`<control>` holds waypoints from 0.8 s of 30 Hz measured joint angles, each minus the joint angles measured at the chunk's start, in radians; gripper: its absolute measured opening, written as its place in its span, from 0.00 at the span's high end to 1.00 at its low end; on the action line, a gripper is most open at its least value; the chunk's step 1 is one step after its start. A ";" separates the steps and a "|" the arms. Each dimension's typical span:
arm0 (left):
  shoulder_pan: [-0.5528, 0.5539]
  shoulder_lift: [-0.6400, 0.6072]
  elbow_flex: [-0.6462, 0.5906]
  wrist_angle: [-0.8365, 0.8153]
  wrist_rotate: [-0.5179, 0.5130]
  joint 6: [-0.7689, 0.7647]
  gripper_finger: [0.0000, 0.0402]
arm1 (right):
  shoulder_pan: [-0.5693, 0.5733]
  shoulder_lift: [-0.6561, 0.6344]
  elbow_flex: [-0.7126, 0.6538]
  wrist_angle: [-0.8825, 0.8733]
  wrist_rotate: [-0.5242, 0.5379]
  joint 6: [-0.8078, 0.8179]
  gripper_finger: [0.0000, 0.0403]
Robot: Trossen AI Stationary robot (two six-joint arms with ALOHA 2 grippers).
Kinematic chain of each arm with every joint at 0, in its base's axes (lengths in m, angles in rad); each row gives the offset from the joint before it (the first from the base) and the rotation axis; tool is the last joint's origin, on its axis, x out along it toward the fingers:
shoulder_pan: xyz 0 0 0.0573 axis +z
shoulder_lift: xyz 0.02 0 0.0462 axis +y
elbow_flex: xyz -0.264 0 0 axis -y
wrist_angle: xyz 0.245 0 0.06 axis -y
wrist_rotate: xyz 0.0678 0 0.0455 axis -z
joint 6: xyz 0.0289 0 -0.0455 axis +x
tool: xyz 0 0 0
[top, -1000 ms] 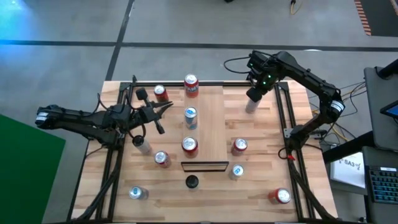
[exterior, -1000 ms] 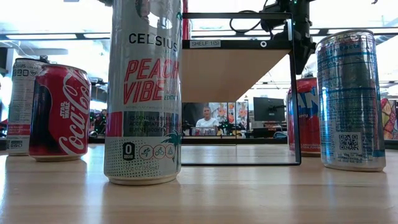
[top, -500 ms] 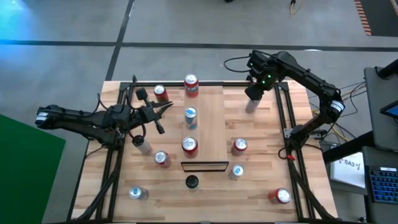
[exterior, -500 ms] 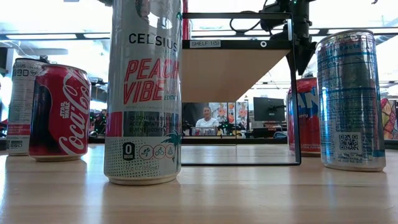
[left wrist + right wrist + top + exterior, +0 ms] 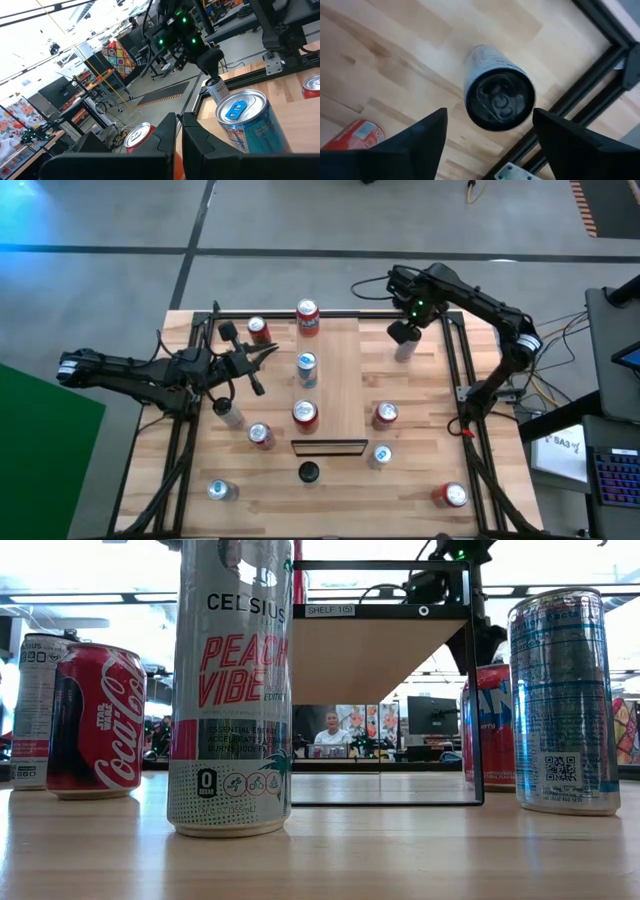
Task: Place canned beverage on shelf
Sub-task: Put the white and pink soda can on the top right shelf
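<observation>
Right tool [image 5: 404,333] shifted shelfward, open above silver can [image 5: 403,351]; three cans on shelf [image 5: 340,380].

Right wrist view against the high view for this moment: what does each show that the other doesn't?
Only the right wrist view shows the right end effector open, its fingers either side of the silver can, above its lid. Only the high view shows the shelf, three cans on it, and the left end effector waiting beside it. Both show that silver can standing on the table near the black frame rail.

Three cans [image 5: 306,369] along shelf [image 5: 340,380]
</observation>
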 joint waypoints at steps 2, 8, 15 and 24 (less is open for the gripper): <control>0.000 0.000 0.000 -0.001 0.000 0.000 1.00 | 0.000 0.017 0.000 0.001 -0.002 -0.012 0.27; 0.000 0.000 0.000 -0.003 0.000 0.000 1.00 | -0.005 0.067 0.000 -0.006 0.009 -0.017 0.18; 0.000 0.000 0.000 -0.008 0.000 0.000 1.00 | -0.011 0.099 0.002 -0.015 0.023 -0.032 0.12; 0.000 0.000 0.000 -0.008 0.000 0.004 1.00 | -0.015 0.078 0.021 -0.045 0.132 -0.024 0.13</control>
